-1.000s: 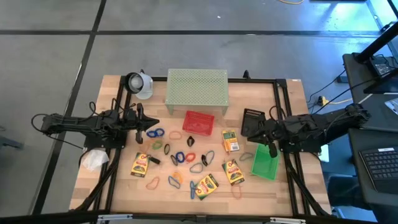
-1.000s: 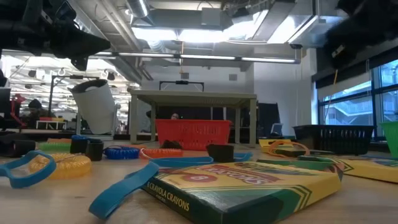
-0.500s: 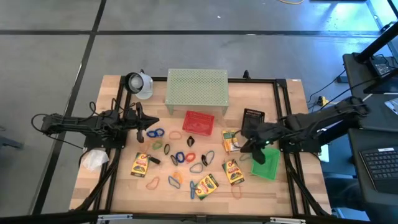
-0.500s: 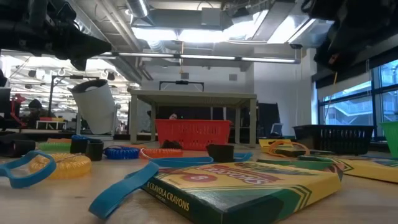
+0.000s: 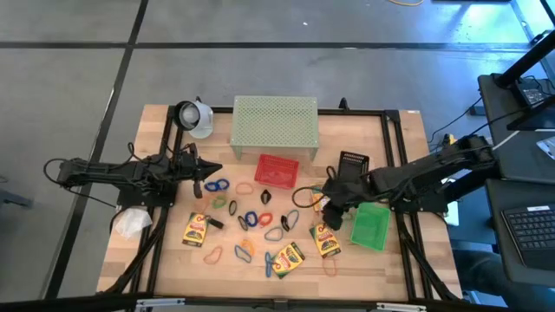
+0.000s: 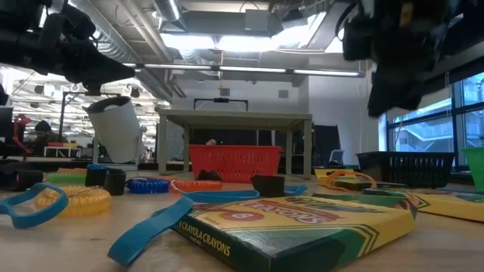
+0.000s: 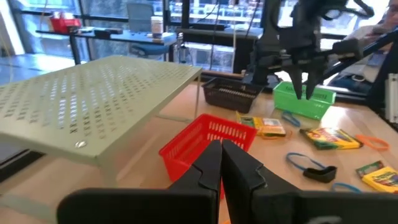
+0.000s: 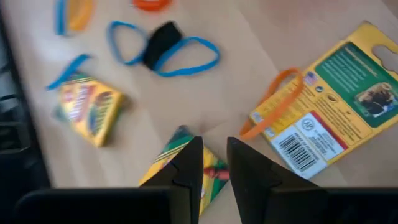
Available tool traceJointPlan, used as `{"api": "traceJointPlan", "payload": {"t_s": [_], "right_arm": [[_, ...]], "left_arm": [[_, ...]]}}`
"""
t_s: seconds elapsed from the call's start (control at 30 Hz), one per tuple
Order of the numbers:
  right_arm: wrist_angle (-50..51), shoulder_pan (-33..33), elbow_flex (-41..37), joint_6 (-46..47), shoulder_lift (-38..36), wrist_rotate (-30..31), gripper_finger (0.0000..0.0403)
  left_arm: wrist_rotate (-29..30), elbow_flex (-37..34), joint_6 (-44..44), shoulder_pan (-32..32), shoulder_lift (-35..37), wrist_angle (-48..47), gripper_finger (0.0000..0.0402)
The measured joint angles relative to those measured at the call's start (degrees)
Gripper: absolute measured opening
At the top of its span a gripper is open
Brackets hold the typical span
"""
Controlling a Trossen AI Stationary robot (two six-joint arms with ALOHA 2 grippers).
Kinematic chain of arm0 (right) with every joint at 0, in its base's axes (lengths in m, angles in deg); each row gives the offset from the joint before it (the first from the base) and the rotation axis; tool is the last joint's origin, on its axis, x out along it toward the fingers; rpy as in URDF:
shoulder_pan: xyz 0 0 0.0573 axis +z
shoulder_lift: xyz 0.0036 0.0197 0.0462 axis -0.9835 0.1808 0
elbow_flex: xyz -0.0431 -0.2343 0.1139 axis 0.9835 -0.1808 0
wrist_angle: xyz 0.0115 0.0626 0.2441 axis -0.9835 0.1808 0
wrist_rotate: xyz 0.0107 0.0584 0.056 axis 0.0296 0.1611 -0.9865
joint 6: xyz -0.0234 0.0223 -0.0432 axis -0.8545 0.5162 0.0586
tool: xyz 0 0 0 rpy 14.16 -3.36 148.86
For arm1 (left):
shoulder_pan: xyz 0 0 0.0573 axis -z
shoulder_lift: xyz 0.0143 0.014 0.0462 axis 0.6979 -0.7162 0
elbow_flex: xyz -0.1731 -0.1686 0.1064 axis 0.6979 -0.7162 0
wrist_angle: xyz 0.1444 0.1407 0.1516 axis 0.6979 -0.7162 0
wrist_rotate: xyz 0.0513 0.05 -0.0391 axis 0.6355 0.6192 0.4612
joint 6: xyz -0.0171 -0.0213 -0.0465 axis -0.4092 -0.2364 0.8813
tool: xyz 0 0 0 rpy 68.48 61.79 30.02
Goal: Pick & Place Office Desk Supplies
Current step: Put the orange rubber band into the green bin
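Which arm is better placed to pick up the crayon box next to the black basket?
Right. Its gripper hangs beside that crayon box, fingers slightly parted, while the left gripper waits shut across the table beside the red basket.

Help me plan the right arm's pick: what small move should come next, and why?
Probably lower the right gripper straight down: its slightly open jaws hang above the table, with a crayon box showing between them.

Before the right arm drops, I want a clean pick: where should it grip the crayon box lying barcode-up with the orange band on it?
Probably from above, across the narrow width of the crayon box, since it lies flat. Grip the half clear of the orange band; the right end effector hovers nearby.
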Motion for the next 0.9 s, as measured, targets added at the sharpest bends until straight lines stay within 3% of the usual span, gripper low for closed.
{"api": "traceJointPlan", "payload": {"t_s": [0.37, 0.9], "right_arm": [[1.9, -0.8, 5.6, 4.3, 10.3, 3.1, 0.0075], [2.5, -3.9, 5.8, 6.3, 15.9, 4.8, 0.0075]], "left_arm": [[-0.2, 0.0, -0.2, 0.0, 0.0, 0.0, 0.0004], [-0.3, 0.0, -0.9, 0.0, 0.0, -0.2, 0.0004]]}}
